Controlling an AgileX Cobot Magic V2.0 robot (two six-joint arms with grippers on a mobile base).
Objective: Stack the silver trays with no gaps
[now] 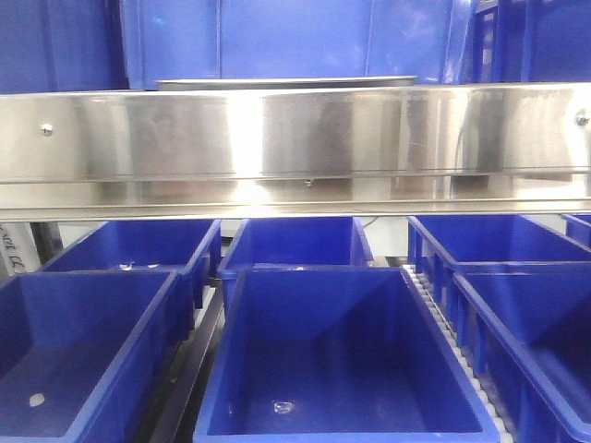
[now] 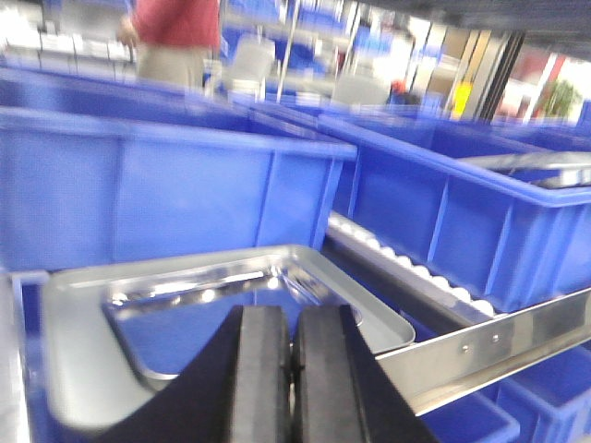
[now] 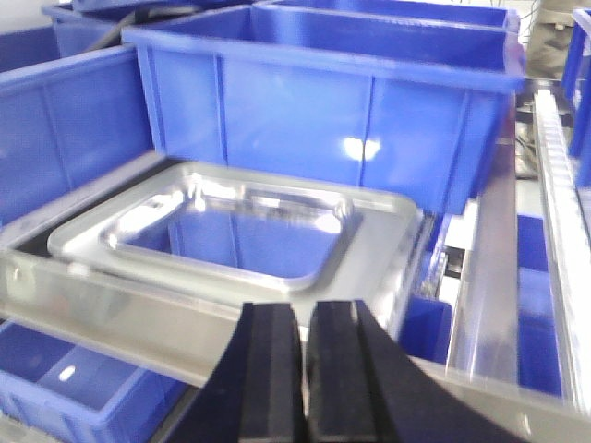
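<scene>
Both sets of fingers are pressed together with nothing between them: left fingers (image 2: 251, 369) closed in the left wrist view, right fingers (image 3: 272, 369) closed in the right wrist view, only a thin dark seam between the black pads on each.

Biggest stuff next. Long steel rail (image 1: 295, 148) with a screw near each end runs right across the front view. Below it sit rows of blue bins (image 1: 342, 360), and more blue bins stand behind it. A roller track (image 1: 452, 323) runs between the middle and right columns of lower bins.

Silver trays: in the front view you only get a thin shiny edge (image 1: 286, 82) poking up just above the rail, in front of a bin on the upper level. The left wrist view shows a silver tray (image 2: 212, 286) just ahead of the fingers, lying flat with its mirror bottom reflecting blue, a tall bin right behind it. The right wrist view shows a silver tray (image 3: 240, 226) flat behind the rail, also with a bin behind. Can't tell whether it's one tray or a stack.

Small stuff: a blurry person in a red top (image 2: 175, 37) far back in the left wrist view, and a tiny clear scrap (image 1: 283, 406) in the middle bin.
</scene>
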